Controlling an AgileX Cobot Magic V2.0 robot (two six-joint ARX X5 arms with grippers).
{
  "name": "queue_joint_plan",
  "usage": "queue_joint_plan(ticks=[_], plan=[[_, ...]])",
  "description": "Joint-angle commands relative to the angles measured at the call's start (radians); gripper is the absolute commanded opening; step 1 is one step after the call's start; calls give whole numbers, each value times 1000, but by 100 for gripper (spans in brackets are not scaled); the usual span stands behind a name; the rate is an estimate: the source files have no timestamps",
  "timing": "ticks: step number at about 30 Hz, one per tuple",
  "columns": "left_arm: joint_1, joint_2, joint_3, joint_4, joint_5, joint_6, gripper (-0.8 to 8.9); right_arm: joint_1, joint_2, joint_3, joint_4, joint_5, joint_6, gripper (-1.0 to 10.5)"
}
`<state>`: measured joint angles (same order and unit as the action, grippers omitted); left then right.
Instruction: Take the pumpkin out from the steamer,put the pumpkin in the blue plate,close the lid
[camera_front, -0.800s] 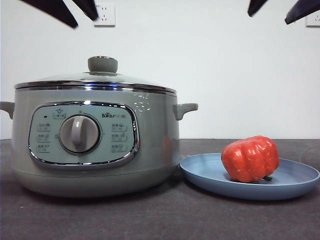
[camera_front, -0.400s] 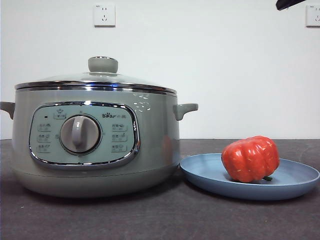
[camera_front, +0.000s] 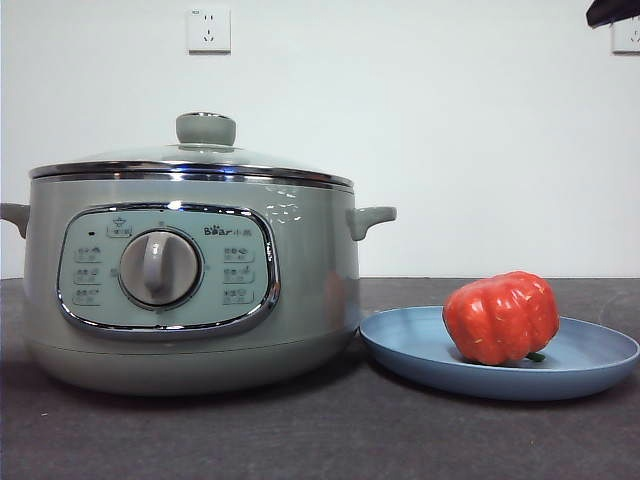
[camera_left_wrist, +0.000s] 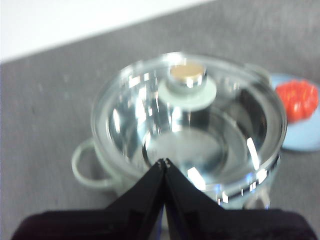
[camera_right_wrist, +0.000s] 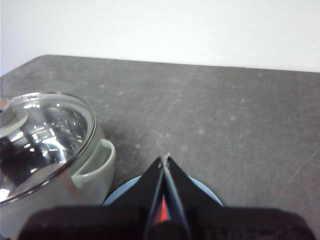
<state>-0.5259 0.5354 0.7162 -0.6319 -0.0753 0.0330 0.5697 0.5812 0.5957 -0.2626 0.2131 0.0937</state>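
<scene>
Front: lid (camera_front: 190, 158) is sitting seated on the steamer (camera_front: 190, 290), pumpkin (camera_front: 501, 317) is resting in the plate (camera_front: 420, 345) just beside it, so all three steps look done; a dark arm tip is showing at a top corner. Left wrist: left gripper (camera_left_wrist: 165, 163) is hanging above the lid, jaws pressed together, holding nothing. Right wrist: right gripper (camera_right_wrist: 165, 159) is hanging over the plate, jaws together, empty, the desk (camera_right_wrist: 225, 115) beyond.

The sage-green steamer (camera_front: 190, 285) stands on the table with its domed glass lid (camera_front: 200, 155) seated on the chrome rim, knob up. Just beside it, the glossy red-orange pumpkin (camera_front: 501, 317) rests tilted on the shallow blue plate (camera_front: 420, 345).
</scene>
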Motion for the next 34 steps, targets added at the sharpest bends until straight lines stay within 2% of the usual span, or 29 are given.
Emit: queue_joint_plan(ticks=[1, 14, 18, 24, 30, 34], plan=[[3, 14, -3, -26, 0, -13, -3, 1, 0, -11, -3, 1, 11, -16], [4, 11, -3, -43, -2, -13, -3, 1, 1, -11, -84, 3, 11, -16], [39, -56, -7, -67, -2, 23, -3, 1, 0, -11, -93, 3, 11, -16], [192, -217, -96, 80, 0, 44, -3, 1, 0, -11, -115, 3, 11, -16], [350, -368, -283, 267, 3, 50, -3, 1, 0, -11, -136, 3, 11, -16], [425, -436, -408, 325, 78, 50, -3, 1, 0, -11, -137, 3, 11, -16]])
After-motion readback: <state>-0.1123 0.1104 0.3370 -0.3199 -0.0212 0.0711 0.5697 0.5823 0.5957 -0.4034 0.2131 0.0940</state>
